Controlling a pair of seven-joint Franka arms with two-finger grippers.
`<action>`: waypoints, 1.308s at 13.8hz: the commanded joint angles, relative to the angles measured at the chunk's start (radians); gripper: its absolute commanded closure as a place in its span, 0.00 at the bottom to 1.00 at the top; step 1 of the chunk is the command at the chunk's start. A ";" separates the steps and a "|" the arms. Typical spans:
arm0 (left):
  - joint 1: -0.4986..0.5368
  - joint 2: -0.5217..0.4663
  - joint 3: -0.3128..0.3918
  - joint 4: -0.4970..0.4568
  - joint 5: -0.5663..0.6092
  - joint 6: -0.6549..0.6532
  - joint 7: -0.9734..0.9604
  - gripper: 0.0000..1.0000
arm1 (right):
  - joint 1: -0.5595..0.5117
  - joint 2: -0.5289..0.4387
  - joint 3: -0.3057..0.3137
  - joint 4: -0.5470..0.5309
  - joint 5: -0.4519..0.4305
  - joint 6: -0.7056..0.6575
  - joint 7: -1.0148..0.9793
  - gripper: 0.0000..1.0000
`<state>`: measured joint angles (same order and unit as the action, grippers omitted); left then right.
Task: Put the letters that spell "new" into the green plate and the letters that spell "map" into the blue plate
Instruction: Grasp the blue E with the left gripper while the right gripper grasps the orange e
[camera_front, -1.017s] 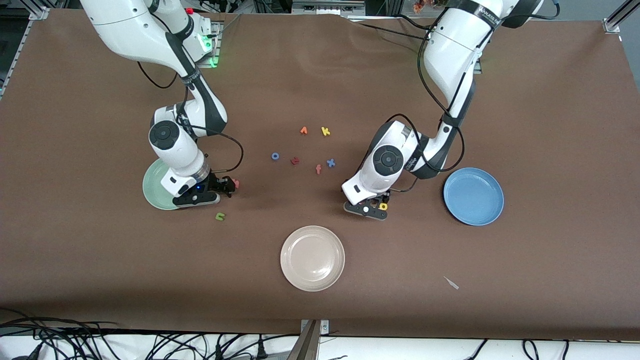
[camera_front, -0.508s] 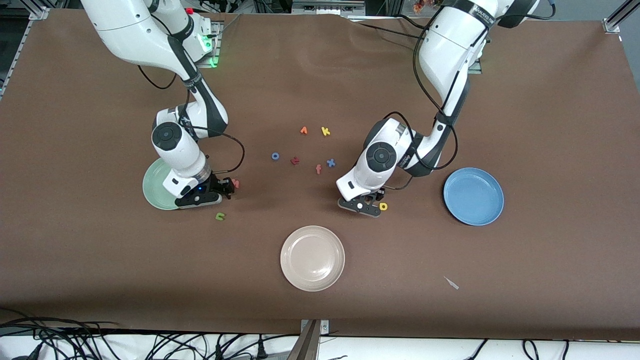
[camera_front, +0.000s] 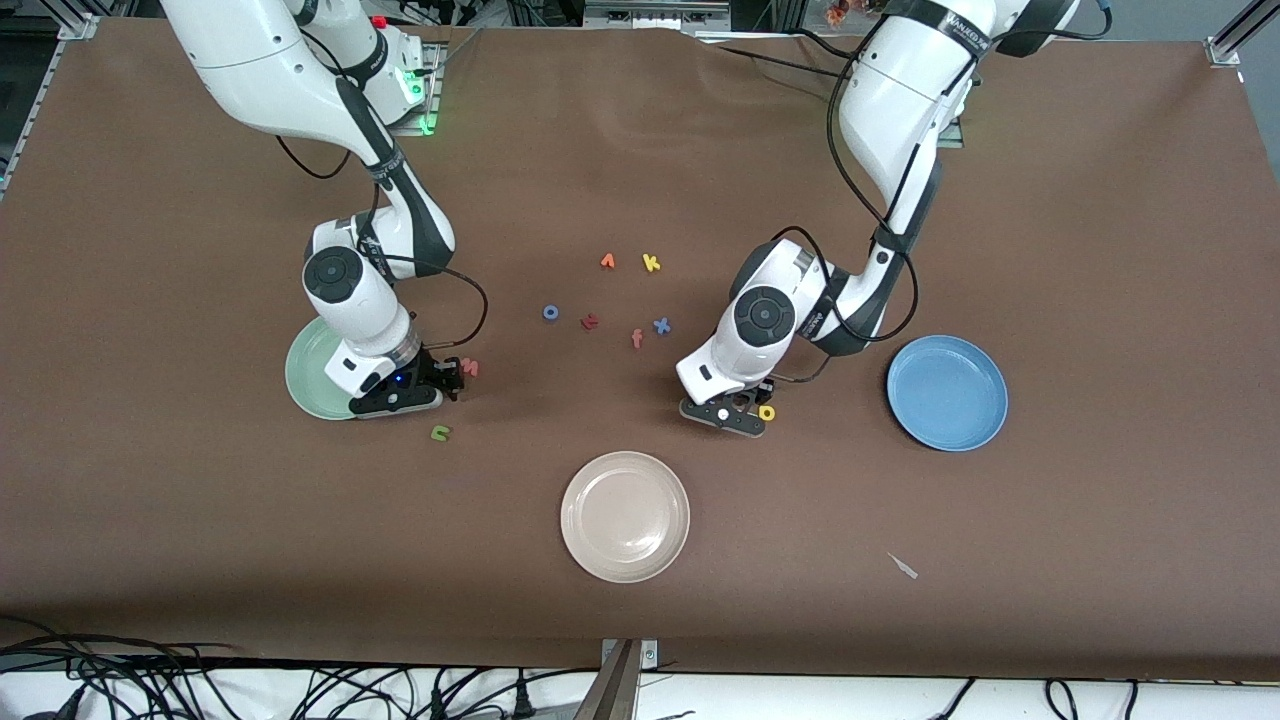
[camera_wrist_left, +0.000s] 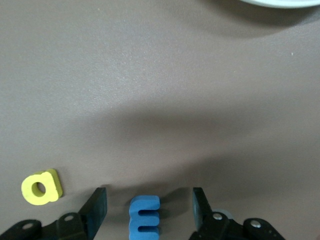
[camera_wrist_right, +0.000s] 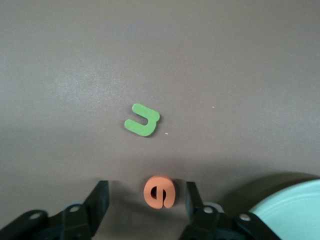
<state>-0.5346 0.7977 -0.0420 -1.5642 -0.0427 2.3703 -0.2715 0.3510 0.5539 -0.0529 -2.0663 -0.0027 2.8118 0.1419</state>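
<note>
Left pincer (camera_wrist_left: 145, 212) down on the table, fingers apart astride the blue m (camera_wrist_left: 144, 221), not touching it; yellow a (camera_wrist_left: 42, 186) just beside. Right pincer (camera_wrist_right: 146, 205) likewise spread around the orange e (camera_wrist_right: 159, 191), beside the green plate (camera_wrist_right: 290, 210); green n (camera_wrist_right: 142, 120) near. Blue plate (camera_front: 947, 392) sits toward the left arm's end.

Table covering (camera_front: 200, 560): matt brown cloth. Letters, e.g. blue m (camera_wrist_left: 144, 215): matt foam. Green plate (camera_front: 305, 375): smooth, slightly glossy plastic.
</note>
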 joint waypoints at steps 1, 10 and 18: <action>-0.002 0.009 0.004 0.010 0.024 -0.008 0.008 0.27 | -0.009 0.007 0.004 -0.021 -0.011 0.051 -0.013 0.34; -0.002 0.001 0.005 0.001 0.026 -0.063 0.006 0.56 | -0.009 0.014 0.002 -0.029 -0.011 0.066 -0.015 0.81; 0.022 -0.038 0.013 0.030 0.026 -0.172 0.008 0.96 | -0.009 -0.207 -0.022 -0.028 -0.011 -0.225 -0.074 0.88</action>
<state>-0.5315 0.7930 -0.0362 -1.5479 -0.0381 2.2716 -0.2695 0.3488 0.4726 -0.0684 -2.0642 -0.0036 2.6997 0.1050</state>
